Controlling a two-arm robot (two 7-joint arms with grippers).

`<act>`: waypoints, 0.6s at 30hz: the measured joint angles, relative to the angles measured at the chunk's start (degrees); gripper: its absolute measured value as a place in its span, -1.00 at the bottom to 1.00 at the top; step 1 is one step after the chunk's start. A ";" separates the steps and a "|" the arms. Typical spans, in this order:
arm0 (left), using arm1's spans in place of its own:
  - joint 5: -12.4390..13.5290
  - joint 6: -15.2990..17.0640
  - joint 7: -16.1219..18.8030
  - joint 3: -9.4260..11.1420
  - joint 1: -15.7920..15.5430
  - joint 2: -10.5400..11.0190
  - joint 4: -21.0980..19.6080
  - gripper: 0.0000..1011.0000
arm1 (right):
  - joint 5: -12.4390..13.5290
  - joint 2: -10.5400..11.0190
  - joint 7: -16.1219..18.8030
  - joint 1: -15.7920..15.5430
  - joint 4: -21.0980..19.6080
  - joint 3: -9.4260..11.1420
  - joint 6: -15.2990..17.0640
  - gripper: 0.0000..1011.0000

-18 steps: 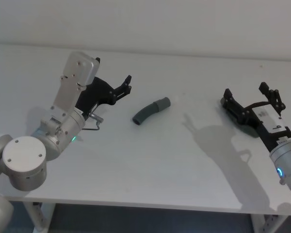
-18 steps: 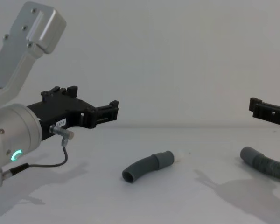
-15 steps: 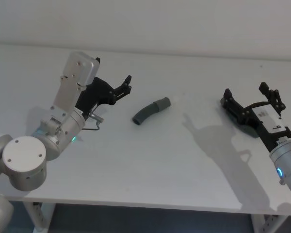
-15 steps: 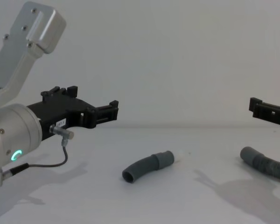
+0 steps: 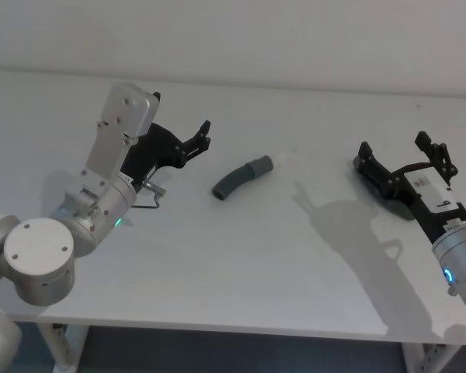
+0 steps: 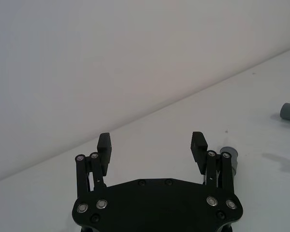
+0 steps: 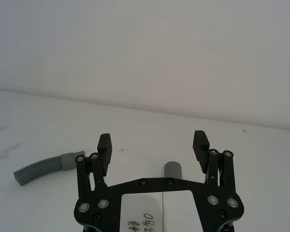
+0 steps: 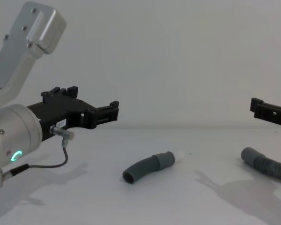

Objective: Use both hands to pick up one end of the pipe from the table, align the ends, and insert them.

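**Both grippers empty; pick-up not yet begun**

Finding: the left gripper [image 5: 205, 134] hangs above the table [image 5: 241, 264], fingers spread and empty, apart from the short piece [image 5: 241, 177] and to its left. The right gripper [image 5: 392, 144], also spread and empty, hovers over the longer piece [image 8: 264, 164]. That piece's cuff [image 7: 173, 169] lies just ahead of the right gripper's palm, roughly between the fingers. The short piece lies mid-table, with its white spigot [image 8: 180, 158] pointing towards the right arm.

Recommendation: each gripper should close on the ribbed body just behind its cuff, so that both ends remain free to mate. A grip too far back would probably let the flexible hose droop and spoil the alignment.

Reservation: the spigot is faint against the white surface, so its exact heading is uncertain.
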 joint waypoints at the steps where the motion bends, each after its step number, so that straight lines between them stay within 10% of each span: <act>1: 0.00 0.00 0.00 0.00 0.00 0.00 0.00 0.98 | -0.01 0.00 0.01 0.00 0.00 0.00 0.00 0.98; 18: -0.72 0.61 -1.35 -0.16 -0.80 -0.10 0.23 0.98 | -0.03 0.00 0.03 0.00 0.03 0.00 0.00 0.98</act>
